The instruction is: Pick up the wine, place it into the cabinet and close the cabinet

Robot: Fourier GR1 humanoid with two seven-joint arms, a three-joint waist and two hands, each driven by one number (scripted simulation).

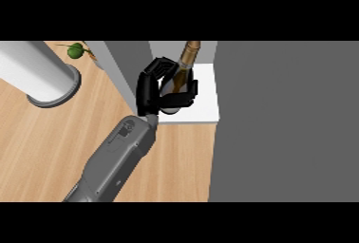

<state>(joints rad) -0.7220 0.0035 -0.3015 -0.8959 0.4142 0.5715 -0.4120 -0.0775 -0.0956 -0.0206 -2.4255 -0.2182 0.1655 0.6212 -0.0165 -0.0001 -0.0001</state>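
A view steeply down onto a pale wooden worktop (56,142). One grey forearm (116,161) rises from the lower edge, left of centre, and slants up and to the right. Which of the robot's arms it is cannot be told for certain; it is taken here as the right one, and no other hand shows.

The black hand (157,90) at the end of that arm is wrapped round a wine bottle (188,59). Its fingers (160,66) curl over the bottle's left side and shoulder, and the thumb side closes against the right, so the dark body of the bottle is mostly hidden. The neck, covered in gold-brown foil, sticks out above the hand and points to the upper edge, tilted a little to the right.

Hand and bottle are over a white shelf (207,102) inside the cabinet (126,52), whose grey walls show above and to the left of the hand. Whether the bottle's base rests on the shelf or hangs just over it cannot be told, as the hand covers it.

A wide, flat, dark grey panel (288,123), most likely the open cabinet door, fills the right side of the view, its left edge against the white shelf.

At the upper left stands a tall white cylinder (35,66) on a grey round base, well apart from the hand. Near it, at the top, is a small green plant (77,50)
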